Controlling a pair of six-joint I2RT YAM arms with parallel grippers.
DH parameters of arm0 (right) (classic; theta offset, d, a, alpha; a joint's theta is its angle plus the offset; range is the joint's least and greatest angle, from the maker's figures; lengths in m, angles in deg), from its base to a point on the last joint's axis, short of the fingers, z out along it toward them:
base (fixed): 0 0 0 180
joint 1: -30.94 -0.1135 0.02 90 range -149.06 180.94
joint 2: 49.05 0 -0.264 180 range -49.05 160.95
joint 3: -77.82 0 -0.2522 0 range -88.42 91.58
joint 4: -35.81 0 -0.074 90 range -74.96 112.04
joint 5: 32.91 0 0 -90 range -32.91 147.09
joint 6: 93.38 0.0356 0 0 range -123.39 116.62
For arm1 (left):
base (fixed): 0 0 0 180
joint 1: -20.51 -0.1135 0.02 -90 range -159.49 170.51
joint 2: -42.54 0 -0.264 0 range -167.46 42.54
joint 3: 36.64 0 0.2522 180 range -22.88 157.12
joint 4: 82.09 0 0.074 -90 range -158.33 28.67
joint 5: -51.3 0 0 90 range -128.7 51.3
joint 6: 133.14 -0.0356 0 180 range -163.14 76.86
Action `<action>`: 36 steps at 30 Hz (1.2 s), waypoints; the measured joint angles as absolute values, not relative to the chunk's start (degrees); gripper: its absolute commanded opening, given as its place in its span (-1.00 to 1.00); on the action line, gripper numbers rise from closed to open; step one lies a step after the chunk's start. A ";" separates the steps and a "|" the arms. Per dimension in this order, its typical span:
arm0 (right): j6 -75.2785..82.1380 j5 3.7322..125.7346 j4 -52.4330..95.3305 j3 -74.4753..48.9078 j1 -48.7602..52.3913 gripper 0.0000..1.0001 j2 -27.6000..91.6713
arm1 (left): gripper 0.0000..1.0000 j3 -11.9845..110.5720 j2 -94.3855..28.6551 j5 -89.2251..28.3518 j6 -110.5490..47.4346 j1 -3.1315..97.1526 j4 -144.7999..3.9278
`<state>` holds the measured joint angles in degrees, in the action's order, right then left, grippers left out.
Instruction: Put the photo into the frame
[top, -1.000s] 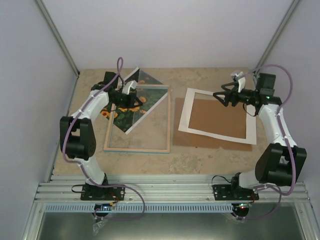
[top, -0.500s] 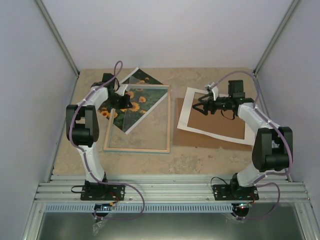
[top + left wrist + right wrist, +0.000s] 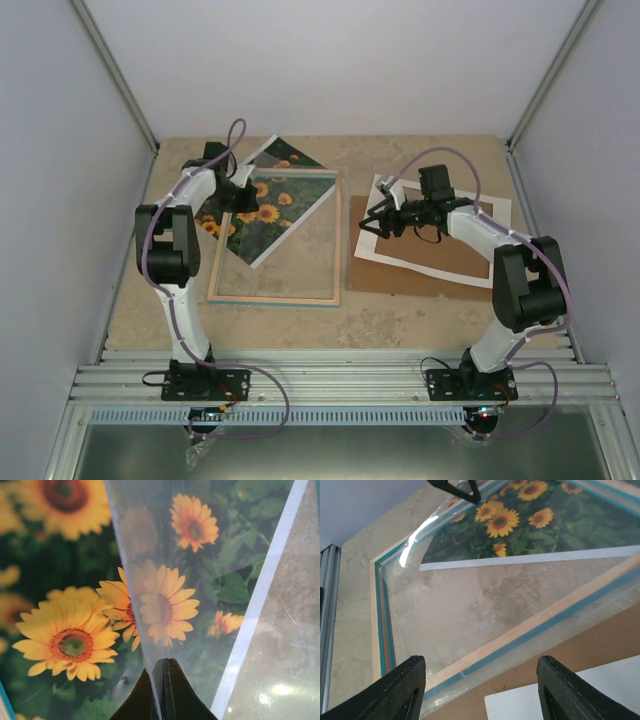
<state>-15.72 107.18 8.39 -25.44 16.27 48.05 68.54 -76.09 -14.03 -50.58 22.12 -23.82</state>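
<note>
Right end effector (image 3: 369, 224) nearer one frame (image 3: 275, 298)

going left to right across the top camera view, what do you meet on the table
left arm → frame → right end effector → white mat. The photo and the backing board overlap these, so they are left out.

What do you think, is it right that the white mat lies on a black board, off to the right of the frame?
Not quite. The board under the white mat is brown, not black, as the top view shows. The rest holds: mat and board do lie to the right of the frame.
</note>
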 measured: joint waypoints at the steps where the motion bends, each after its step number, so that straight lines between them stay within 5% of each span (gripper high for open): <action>1: -15.68 107.02 8.39 -25.35 15.74 0.24 48.45 | -1.00 69.00 -76.39 -14.43 -50.91 22.12 -23.38; 36: -15.53 105.21 8.77 -24.58 14.74 0.18 49.93 | -1.00 74.53 -79.65 -19.89 -52.31 22.12 -14.27</action>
<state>-15.53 105.21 8.77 -24.58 14.74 49.93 74.53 -79.65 -19.89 -52.31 22.12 -14.27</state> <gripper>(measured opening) 0.588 0.023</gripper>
